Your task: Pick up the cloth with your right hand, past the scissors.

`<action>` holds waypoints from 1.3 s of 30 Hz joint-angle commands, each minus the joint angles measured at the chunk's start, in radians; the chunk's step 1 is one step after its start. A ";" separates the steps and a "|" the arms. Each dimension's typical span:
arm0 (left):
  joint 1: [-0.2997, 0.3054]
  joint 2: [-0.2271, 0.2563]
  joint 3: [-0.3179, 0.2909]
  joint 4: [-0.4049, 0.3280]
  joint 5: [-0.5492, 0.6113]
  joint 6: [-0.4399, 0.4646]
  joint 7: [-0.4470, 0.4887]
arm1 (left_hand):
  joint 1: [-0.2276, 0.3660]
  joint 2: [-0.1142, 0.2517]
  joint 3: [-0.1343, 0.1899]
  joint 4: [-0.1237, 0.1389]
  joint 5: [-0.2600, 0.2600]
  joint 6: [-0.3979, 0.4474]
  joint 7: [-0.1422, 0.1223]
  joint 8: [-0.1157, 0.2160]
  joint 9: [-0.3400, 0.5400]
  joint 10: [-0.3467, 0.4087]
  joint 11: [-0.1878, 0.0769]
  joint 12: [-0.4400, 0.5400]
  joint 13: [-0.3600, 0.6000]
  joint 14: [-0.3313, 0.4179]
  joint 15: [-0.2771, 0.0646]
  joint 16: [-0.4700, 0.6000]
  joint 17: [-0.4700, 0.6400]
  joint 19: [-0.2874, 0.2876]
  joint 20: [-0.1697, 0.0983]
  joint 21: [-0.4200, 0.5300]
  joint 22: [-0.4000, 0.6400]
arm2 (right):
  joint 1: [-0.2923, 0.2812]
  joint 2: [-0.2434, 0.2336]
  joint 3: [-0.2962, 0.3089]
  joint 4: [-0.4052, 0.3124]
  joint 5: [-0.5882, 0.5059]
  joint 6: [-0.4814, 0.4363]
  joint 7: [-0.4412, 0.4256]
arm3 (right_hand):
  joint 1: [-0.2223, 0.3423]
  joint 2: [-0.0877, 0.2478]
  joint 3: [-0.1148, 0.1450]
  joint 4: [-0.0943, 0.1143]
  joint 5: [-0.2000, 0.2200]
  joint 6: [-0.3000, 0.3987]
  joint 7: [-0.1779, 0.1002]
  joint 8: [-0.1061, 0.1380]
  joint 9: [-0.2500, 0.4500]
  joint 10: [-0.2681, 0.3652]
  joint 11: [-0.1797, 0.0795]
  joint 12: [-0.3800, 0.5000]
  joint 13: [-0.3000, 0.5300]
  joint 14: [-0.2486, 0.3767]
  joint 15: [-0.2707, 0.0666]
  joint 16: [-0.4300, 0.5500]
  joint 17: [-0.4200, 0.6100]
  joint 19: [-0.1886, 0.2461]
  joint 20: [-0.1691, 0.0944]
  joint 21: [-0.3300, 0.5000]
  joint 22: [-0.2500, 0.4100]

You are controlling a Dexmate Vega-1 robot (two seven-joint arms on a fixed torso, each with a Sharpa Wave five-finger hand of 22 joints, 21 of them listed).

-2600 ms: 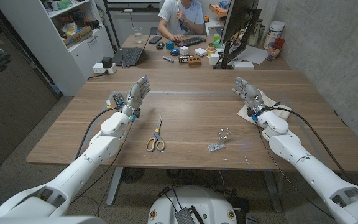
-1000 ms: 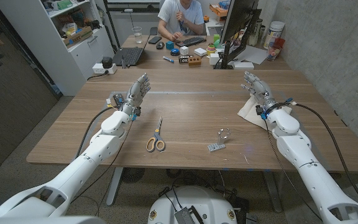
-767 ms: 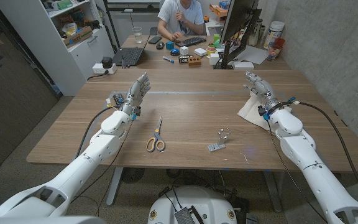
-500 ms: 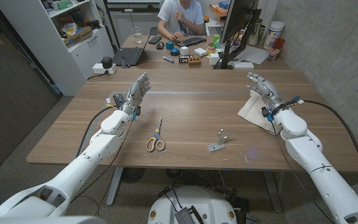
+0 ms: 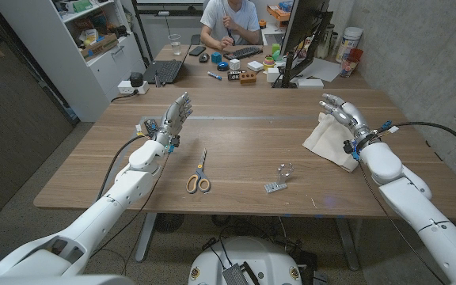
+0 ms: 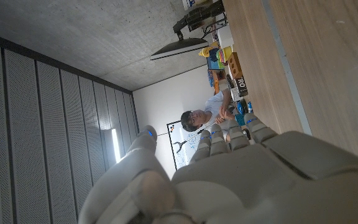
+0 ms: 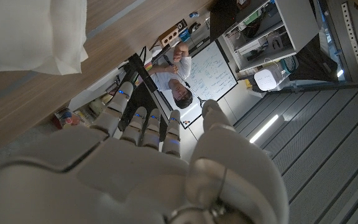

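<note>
The right hand's fingers are spread and slightly curled, holding nothing; the right hand hovers at the cloth's outer side, well above it, not lined up to close on it. The cloth lies crumpled near the surface's right edge, its long axis slanting from the far edge toward the near right corner. The left hand waits with fingers apart, empty, toward the left edge. The scissors lie near the front edge, blades pointing to the far edge.
</note>
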 commanded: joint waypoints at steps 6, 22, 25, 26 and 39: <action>0.020 0.002 0.000 -0.021 -0.004 0.003 0.005 | 0.005 0.003 0.002 -0.003 0.006 0.007 -0.001 0.005 0.003 -0.001 0.005 0.004 0.006 0.000 0.008 0.006 0.002 0.000 0.015 0.005 0.003 | -0.120 -0.161 0.007 -0.150 -0.180 -0.102 -0.027 | 0.019 -0.035 -0.007 -0.001 0.006 0.037 -0.023 0.007 0.006 0.023 -0.010 0.011 0.003 0.012 0.006 0.004 -0.011 -0.012 0.045 -0.031 0.003; 0.020 0.002 0.004 -0.027 0.003 -0.004 0.005 | 0.004 0.004 0.003 -0.005 0.006 0.010 -0.003 0.005 0.003 -0.004 0.002 0.003 0.006 -0.002 0.006 0.005 0.002 0.001 0.027 0.005 0.003 | -0.201 -0.297 0.016 -0.307 -0.353 -0.297 0.023 | 0.031 -0.106 -0.023 0.001 0.023 -0.014 -0.039 -0.019 0.007 -0.046 -0.016 -0.011 0.006 -0.039 0.066 -0.013 -0.023 -0.051 0.118 -0.083 0.007; 0.021 0.002 0.004 -0.028 0.006 -0.006 0.005 | 0.004 0.004 0.003 -0.005 0.006 0.010 -0.003 0.005 0.003 -0.004 0.002 0.003 0.006 -0.002 0.006 0.005 0.002 0.000 0.027 0.005 0.003 | -0.213 -0.325 0.009 -0.340 -0.400 -0.354 0.044 | 0.034 -0.115 -0.025 0.001 0.027 -0.029 -0.035 -0.023 0.007 -0.059 -0.016 -0.013 0.007 -0.047 0.072 -0.014 -0.023 -0.053 0.118 -0.088 0.008; 0.022 0.001 0.003 -0.028 0.002 -0.006 0.003 | 0.004 0.004 0.003 -0.005 0.006 0.010 -0.003 0.005 0.003 -0.003 0.002 0.003 0.006 -0.002 0.005 0.005 0.002 0.000 0.027 0.005 0.003 | -0.215 -0.329 0.007 -0.346 -0.409 -0.366 0.046 | 0.036 -0.119 -0.025 0.001 0.029 -0.037 -0.036 -0.025 0.008 -0.066 -0.018 -0.014 0.007 -0.049 0.076 -0.014 -0.023 -0.053 0.118 -0.089 0.008; 0.038 0.005 -0.004 -0.035 0.000 -0.010 0.015 | 0.003 0.005 0.003 -0.007 0.006 0.011 -0.003 0.005 0.003 -0.003 0.004 0.003 0.006 -0.002 0.005 0.005 0.002 -0.002 0.028 0.004 0.003 | -0.213 -0.385 -0.015 -0.375 -0.460 -0.447 0.097 | 0.035 -0.195 -0.050 0.013 0.072 -0.189 -0.014 -0.036 0.010 -0.178 0.061 -0.017 0.011 -0.108 0.121 -0.013 -0.022 -0.035 0.119 -0.103 0.013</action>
